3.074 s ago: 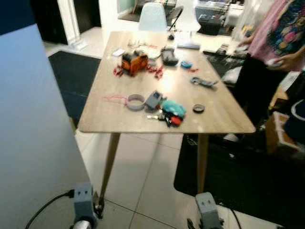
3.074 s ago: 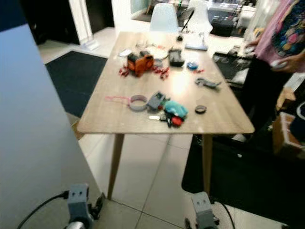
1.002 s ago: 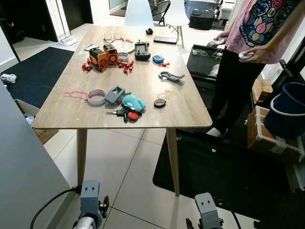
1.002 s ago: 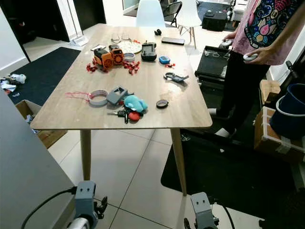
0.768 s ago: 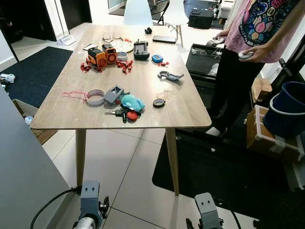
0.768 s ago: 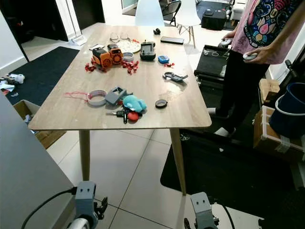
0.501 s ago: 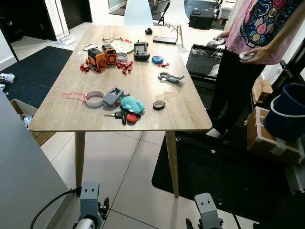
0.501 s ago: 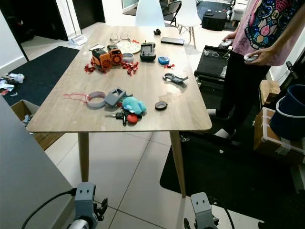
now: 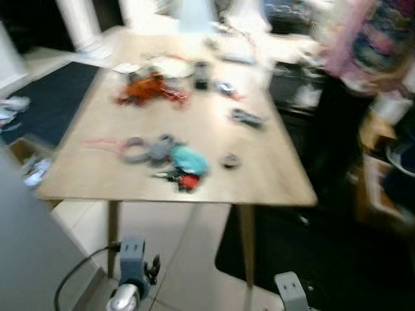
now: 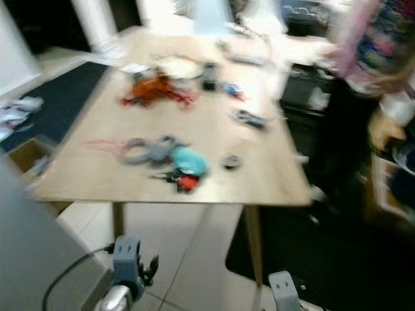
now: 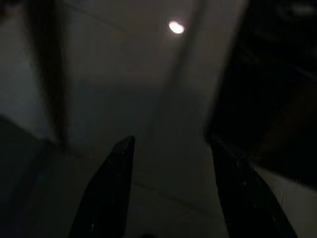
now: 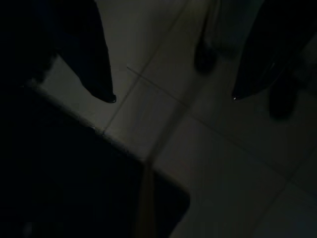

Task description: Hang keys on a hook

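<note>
Head views are blurred. Lower left, our left gripper (image 11: 171,148) hangs idle over dim floor tiles, fingers spread, nothing between them. Keys (image 9: 176,175) lie on the table (image 9: 272,175) near its front edge, centre of frame, well above and apart from both grippers, touching a teal plush (image 9: 188,159) and a red tag (image 9: 189,181). Just left of them: a tape ring (image 9: 135,149). Far end: orange clutter (image 9: 148,88). Lower right, our right gripper (image 12: 173,98) also hangs idle, fingers apart, empty. Upper right, a person (image 9: 363,45) stands beside the table.
</note>
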### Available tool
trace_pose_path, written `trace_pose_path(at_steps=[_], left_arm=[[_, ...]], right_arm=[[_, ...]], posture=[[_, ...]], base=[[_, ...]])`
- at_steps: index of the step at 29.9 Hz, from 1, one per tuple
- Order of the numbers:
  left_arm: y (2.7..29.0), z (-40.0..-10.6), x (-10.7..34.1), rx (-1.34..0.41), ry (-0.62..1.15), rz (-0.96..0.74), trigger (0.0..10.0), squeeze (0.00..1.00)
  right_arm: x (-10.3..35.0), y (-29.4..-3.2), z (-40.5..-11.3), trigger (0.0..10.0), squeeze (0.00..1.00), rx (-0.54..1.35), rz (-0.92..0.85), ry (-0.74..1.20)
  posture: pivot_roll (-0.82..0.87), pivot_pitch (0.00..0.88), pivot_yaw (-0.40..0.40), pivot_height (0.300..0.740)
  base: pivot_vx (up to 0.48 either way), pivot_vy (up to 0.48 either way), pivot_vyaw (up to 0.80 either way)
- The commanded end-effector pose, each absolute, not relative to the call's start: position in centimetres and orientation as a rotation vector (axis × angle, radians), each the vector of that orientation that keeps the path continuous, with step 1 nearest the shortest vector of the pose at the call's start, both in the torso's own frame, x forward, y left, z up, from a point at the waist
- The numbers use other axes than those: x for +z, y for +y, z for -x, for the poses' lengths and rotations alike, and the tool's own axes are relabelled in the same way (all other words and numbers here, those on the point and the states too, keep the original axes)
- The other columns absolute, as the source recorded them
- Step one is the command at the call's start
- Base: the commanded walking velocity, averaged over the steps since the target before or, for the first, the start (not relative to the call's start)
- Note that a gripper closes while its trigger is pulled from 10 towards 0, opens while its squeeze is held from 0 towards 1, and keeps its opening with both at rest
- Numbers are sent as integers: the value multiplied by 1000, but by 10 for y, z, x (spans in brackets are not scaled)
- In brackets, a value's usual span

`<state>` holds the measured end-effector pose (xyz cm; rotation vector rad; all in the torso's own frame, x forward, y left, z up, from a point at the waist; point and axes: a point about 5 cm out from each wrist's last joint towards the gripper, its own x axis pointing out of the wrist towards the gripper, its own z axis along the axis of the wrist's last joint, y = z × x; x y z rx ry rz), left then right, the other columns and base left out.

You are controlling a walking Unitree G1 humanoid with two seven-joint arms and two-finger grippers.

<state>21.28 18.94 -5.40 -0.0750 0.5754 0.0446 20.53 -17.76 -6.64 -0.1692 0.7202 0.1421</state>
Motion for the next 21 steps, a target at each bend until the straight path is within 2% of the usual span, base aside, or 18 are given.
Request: trace_pose_path(at_steps=[1, 21], left_arm=[[180, -213, -56, 25, 588, 88, 10000, 0], [187, -212, -54, 64, 566, 69, 10000, 0]], right_arm=[[-72, -184, -194, 10000, 0, 129, 169, 755], [-73, -183, -192, 10000, 0, 135, 170, 763]], posture=[[35, 69, -16, 740], [37, 66, -17, 740]], base=[[270, 0, 0], [0, 0, 0]])
